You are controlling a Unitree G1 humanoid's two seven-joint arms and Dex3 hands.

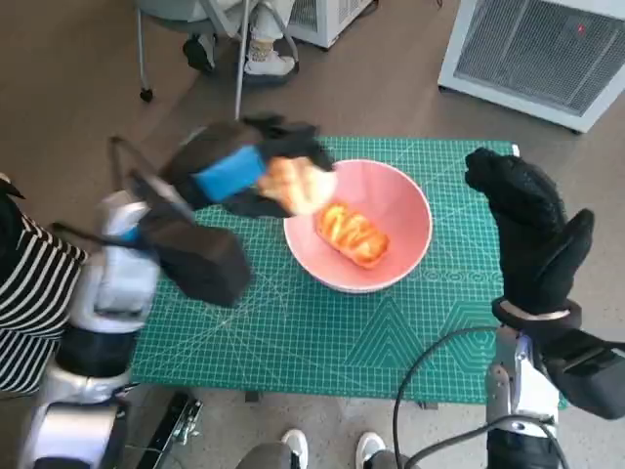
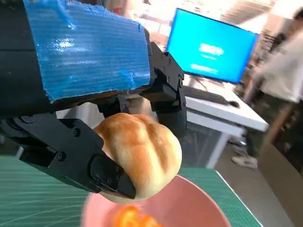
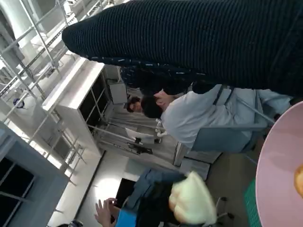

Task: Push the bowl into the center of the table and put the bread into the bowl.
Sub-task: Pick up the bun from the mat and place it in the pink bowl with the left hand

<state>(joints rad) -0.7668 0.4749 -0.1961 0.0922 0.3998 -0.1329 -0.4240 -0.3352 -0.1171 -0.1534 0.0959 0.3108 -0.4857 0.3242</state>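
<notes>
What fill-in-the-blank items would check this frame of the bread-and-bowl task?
1. The left hand holds a round ____ over the bowl's rim.
2. The bowl is coloured ____.
3. The glazed pastry lies ____ the bowl.
4. The right hand holds ____.

Missing words: bread roll; pink; inside; nothing

The work surface is a small table covered by a green cutting mat with a printed white grid and diagonal lines (image 1: 322, 342); the mat spans nearly the whole visible top. One item rests directly on it: a round pink bowl with a pale rim (image 1: 405, 210), set right of centre and toward the far half of the mat. Within the bowl lies an oblong glazed orange-brown pastry (image 1: 352, 234). The table stands on a brown floor (image 1: 68, 78). On that floor, beyond the far right corner, stands a white slatted appliance (image 1: 537, 54).
</notes>
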